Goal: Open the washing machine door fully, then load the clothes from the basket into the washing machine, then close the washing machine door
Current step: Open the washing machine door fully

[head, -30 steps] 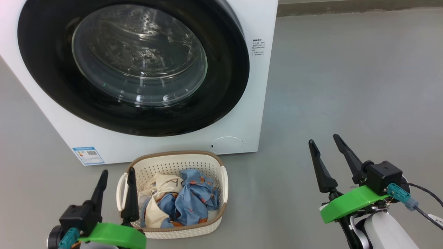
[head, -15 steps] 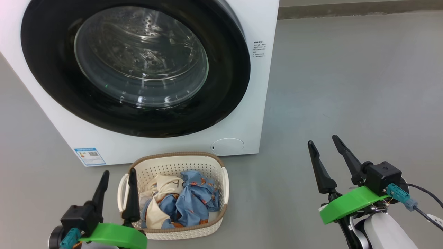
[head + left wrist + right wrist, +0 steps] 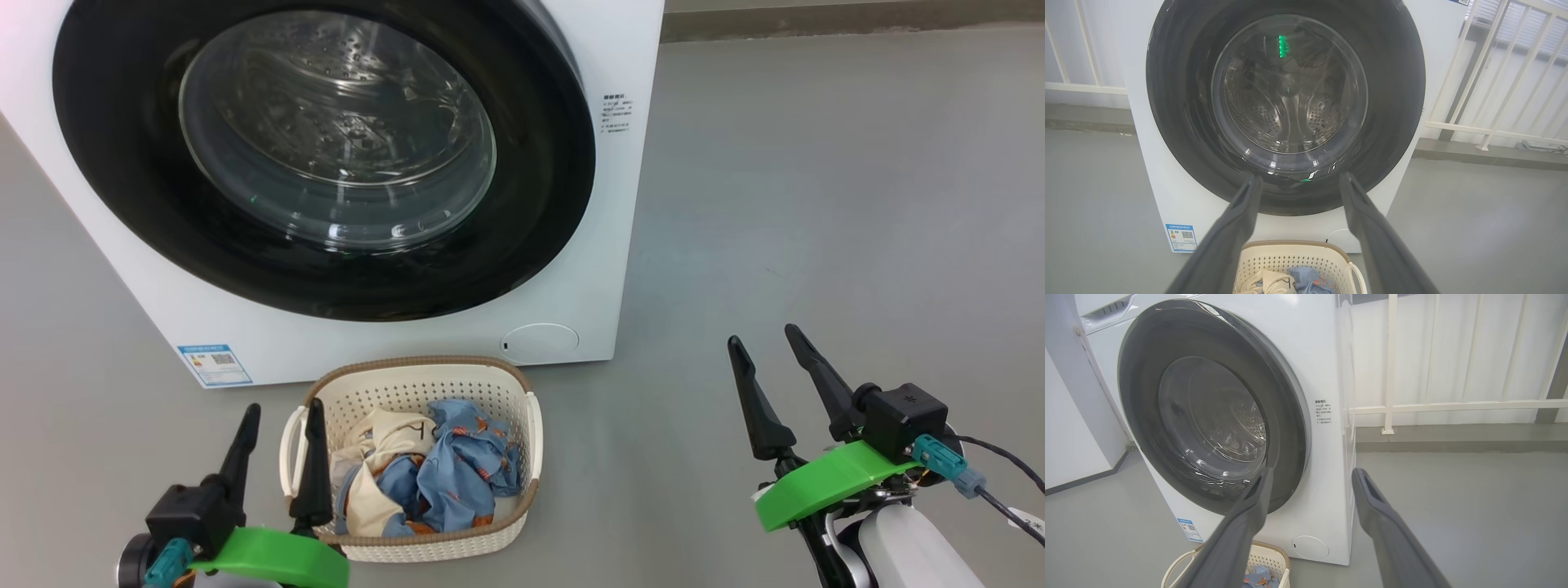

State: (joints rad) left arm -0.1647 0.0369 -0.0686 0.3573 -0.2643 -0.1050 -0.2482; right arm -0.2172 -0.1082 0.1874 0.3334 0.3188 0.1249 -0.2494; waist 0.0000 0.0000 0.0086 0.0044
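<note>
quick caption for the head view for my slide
Open left tool and right tool hover before the shut washing machine door, with the basket holding the clothes just in front of it.

Left jaws and right jaws parted, empty

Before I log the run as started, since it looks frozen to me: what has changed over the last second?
Nothing was grasped or released. The whole head view drifted slightly, which is the camera moving, not the things. The left gripper and right gripper stay open and empty, the washing machine door stays shut, and the clothes still lie in the basket.
</note>
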